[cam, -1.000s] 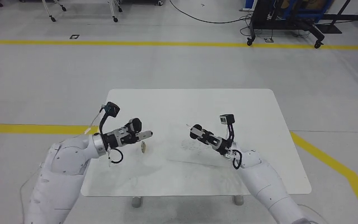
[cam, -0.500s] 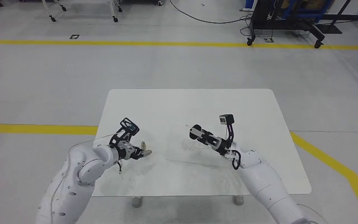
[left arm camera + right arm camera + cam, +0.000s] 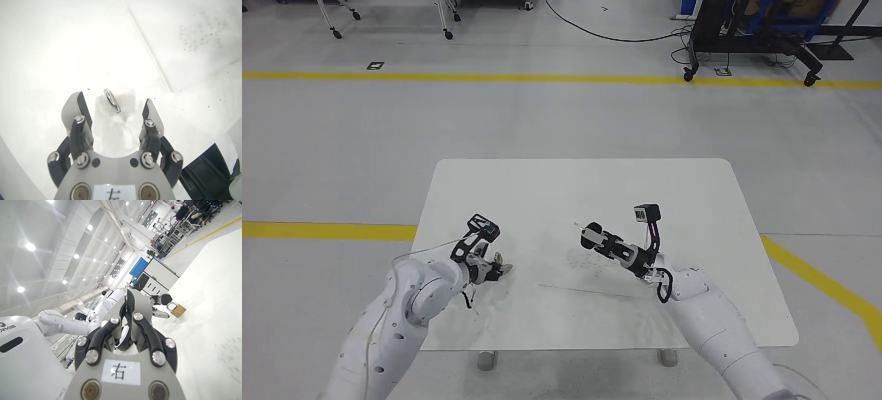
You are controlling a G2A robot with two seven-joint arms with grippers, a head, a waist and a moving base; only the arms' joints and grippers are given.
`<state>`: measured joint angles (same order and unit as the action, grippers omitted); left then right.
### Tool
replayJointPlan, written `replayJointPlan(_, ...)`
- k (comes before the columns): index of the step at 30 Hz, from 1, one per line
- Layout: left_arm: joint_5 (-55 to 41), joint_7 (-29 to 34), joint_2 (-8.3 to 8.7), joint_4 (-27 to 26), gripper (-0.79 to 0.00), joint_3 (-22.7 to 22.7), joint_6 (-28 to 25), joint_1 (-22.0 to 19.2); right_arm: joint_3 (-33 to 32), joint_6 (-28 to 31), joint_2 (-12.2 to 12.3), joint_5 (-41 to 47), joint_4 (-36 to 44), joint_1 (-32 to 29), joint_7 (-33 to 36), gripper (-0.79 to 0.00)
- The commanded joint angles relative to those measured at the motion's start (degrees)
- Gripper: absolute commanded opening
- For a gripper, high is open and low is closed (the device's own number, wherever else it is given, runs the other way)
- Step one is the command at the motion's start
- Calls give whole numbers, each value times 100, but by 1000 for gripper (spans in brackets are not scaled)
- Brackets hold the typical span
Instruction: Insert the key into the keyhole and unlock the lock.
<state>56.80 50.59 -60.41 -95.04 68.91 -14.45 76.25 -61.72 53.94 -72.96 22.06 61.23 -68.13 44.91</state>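
A small brass padlock (image 3: pixel 112 101) with a silver shackle stands on the white table (image 3: pixel 642 190), near its left front part. My left gripper (image 3: pixel 114 97) hangs just above it, open, one finger on either side and neither touching. From the right wrist view the padlock (image 3: pixel 178 310) sits right beside the left gripper (image 3: pixel 160 307). My right gripper (image 3: pixel 585 234) is held over the table's middle, shut on the key (image 3: pixel 576 225), whose thin tip sticks out toward the left arm. The shut fingers (image 3: pixel 130 300) hide most of the key.
Dark scuff marks (image 3: pixel 200 37) speckle the table between the two arms, and a faint seam (image 3: pixel 151 55) runs across it. The table's front edge lies close behind the left arm. Yellow floor lines and wheeled equipment are far off.
The left arm has swung in and turned its wrist down, bringing the open gripper from beside the padlock to directly over it. The right arm has stayed put.
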Motion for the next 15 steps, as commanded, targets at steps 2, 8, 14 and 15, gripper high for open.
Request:
replayJointPlan(2, 34, -19, -8, 24, -385, -27, 95, -29, 0, 0, 0, 0, 0, 0, 0, -785)
replayJointPlan(8, 12, -16, -16, 96, -462, -56, 143, -34, 0, 0, 0, 0, 0, 0, 0, -785)
replayJointPlan(14, -12, -28, -17, 64, -594, -62, 123, -31, 0, 0, 0, 0, 0, 0, 0, -785)
replayJointPlan(15, -37, -46, -17, 68, -653, -62, 109, -28, 0, 0, 0, 0, 0, 0, 0, -785)
